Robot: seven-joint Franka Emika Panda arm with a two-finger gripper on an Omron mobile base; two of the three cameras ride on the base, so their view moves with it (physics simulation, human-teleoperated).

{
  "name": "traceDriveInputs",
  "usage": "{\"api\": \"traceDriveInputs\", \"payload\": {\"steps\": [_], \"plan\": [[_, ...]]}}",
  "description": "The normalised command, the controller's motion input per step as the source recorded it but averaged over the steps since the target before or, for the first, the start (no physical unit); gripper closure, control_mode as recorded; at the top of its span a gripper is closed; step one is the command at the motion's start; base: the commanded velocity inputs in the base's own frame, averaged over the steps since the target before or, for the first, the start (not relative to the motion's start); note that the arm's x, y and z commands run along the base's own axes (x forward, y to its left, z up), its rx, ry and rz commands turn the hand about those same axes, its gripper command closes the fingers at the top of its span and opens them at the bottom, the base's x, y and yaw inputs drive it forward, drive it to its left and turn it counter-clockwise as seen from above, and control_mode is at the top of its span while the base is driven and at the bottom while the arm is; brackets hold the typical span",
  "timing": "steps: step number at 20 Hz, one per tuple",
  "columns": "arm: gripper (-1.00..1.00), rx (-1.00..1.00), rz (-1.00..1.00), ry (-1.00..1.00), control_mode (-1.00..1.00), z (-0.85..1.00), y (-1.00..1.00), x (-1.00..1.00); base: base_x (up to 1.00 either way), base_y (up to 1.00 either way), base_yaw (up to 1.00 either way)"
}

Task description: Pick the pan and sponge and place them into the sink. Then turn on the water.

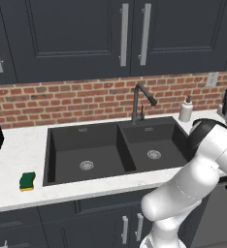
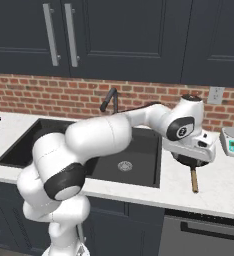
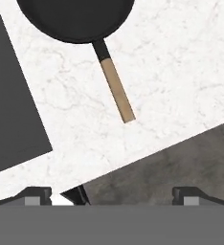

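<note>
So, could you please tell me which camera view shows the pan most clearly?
The hand view: the pan lies unobstructed on the white counter, its wooden handle fully visible. In the right base view the hand hides most of it, leaving mainly the handle showing.

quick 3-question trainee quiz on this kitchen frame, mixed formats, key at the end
1. True or false: the pan already lies in the sink.
2. Multiple choice: the sponge sits A) in the left basin, B) on the counter left of the sink, C) beside the soap bottle.
3. Fill in: the hand hovers over the counter with its fingers ____, holding nothing.

Key:
1. False; the pan rests on the counter right of the sink, wooden handle pointing toward the counter's front edge.
2. B.
3. Open.
</note>
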Motion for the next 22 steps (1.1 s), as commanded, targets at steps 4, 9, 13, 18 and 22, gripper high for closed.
{"api": "traceDriveInputs", "payload": {"steps": [4,9,13,18,22], "plan": [[-1.00,-0.01,0.20,0.11,-1.00,-0.58,0.04,0.53,0.00,0.00,0.00],[-1.00,0.03,0.29,0.03,-1.00,-0.37,-0.18,0.48,0.00,0.00,0.00],[-1.00,0.15,0.18,0.00,-1.00,-0.12,-0.47,0.07,0.00,0.00,0.00],[-1.00,0.01,0.01,0.00,-1.00,0.00,-0.13,0.01,0.00,0.00,0.00],[-1.00,0.00,-0.01,0.00,-1.00,0.00,-0.08,0.00,0.00,0.00,0.00]]}}
